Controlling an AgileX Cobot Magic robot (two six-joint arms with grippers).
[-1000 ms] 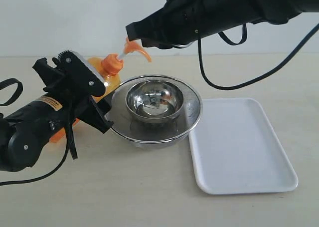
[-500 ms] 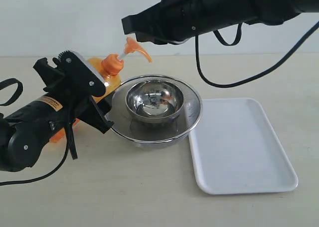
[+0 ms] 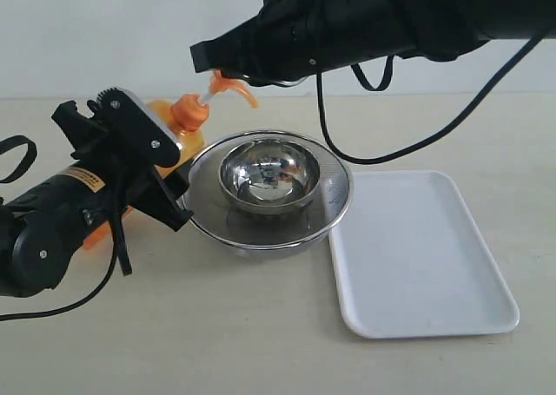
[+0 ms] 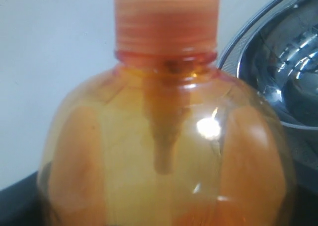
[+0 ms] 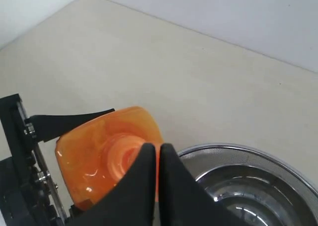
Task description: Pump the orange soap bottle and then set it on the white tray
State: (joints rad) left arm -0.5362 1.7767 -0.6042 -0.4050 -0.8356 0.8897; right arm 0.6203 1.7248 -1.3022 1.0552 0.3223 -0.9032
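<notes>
The orange soap bottle [image 3: 180, 128] leans toward the bowls, with my left gripper [image 3: 149, 145] shut on its body. Its orange pump head [image 3: 229, 86] on the white stem sticks out over the bowl rim. My right gripper [image 3: 205, 60] is shut, its tips right above the pump head and touching or nearly touching it. In the right wrist view the shut fingertips [image 5: 159, 149] lie over the bottle's cap [image 5: 121, 159]. The bottle's shoulder [image 4: 164, 146] fills the left wrist view and hides the fingers. The white tray [image 3: 426, 256] lies flat at the right, with nothing on it.
A small steel bowl [image 3: 268, 173] sits inside a larger steel mesh bowl [image 3: 261, 228], between the bottle and the tray and touching the tray's left rim. The right arm's cable [image 3: 382, 152] hangs above the bowls. A white wall stands behind the table.
My right gripper has slid left and a little down, coming over the pump head. The bottle and left gripper have shifted slightly left.
</notes>
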